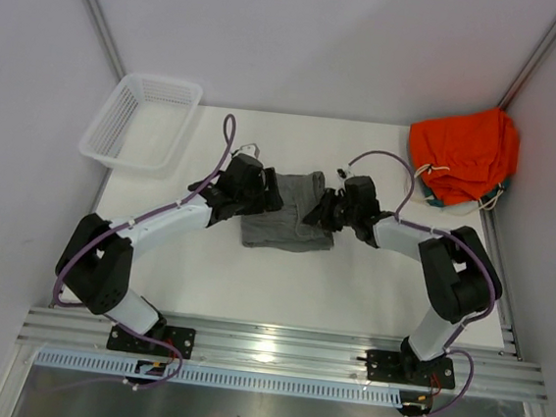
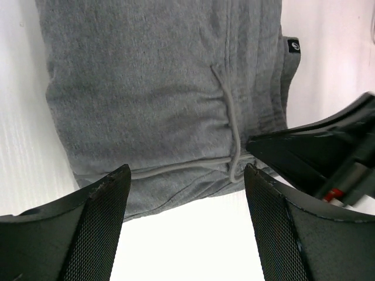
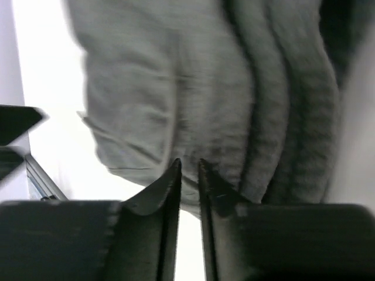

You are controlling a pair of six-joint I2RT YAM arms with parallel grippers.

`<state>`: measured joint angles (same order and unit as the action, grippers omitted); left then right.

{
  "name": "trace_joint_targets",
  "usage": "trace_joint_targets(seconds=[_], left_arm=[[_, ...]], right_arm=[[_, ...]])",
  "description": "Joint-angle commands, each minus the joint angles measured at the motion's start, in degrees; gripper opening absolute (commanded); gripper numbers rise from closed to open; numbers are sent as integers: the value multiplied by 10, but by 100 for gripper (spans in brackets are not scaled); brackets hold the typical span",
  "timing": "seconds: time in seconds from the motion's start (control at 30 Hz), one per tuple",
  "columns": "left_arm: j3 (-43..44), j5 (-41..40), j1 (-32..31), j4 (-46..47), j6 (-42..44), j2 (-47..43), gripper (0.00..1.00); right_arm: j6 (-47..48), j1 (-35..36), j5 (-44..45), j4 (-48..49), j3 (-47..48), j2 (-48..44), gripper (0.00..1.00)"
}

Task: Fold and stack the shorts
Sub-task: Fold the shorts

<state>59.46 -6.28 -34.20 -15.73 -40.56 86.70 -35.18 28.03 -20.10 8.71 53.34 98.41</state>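
White walls on three sides and a plain white table (image 1: 251, 285) under it all, that's the setup we're looking at. Far left at the back sits a white plastic basket (image 1: 141, 121), the mesh-sided kind, tipped up a bit against the wall.

Moving in, the left gripper (image 2: 187, 175) is low over the table with its jaws spread wide, nothing held. Its fingers (image 2: 99, 234) are black with a fine dimpled grip texture, and they sit on either side of the near edge of the shorts (image 1: 292, 215) without pinching anything.

We see the shorts mid-table between the two grippers, folded into a rough rectangle. Soft mid-grey jersey with a slightly fuzzy knit. A thin grey cord (image 2: 231, 129) loops across the top layer, and there's a tiny dark tag (image 2: 293, 45) at one edge. From the right wrist view the cloth bunches into a few long rolled ridges.

On the other side, the right gripper (image 3: 187, 167) has its jaws nearly together, just a thin slit between them, with the tips right at the shorts' edge. We honestly can't tell if any fabric is caught in there.

Back right corner has a bright orange garment (image 1: 464, 152) in a slumped heap, with a white drawstring (image 1: 424, 170) dangling.
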Motion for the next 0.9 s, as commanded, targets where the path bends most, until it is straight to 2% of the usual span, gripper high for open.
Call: trace_joint_targets(seconds=[0.0,0.1,0.23,0.37,0.6,0.87], left_arm=[[0,7,4,19,4,-21,80],[2,1,4,20,5,-14,80],[0,1,4,21,2,-7,80],[0,-3,4,18,7,-14,80],[-4,-4,13,29,7,-22,80],[32,55,72,89,26,21,79]], right_arm=[[-40,-31,0,73,-50,16,18],[-72,-43,10,136,-98,40,13],[-94,-43,-3,162,-98,87,10],[-89,-36,9,145,-86,52,11],[-82,-28,-1,88,0,9,13],[-109,-39,-48,139,113,116,13]])
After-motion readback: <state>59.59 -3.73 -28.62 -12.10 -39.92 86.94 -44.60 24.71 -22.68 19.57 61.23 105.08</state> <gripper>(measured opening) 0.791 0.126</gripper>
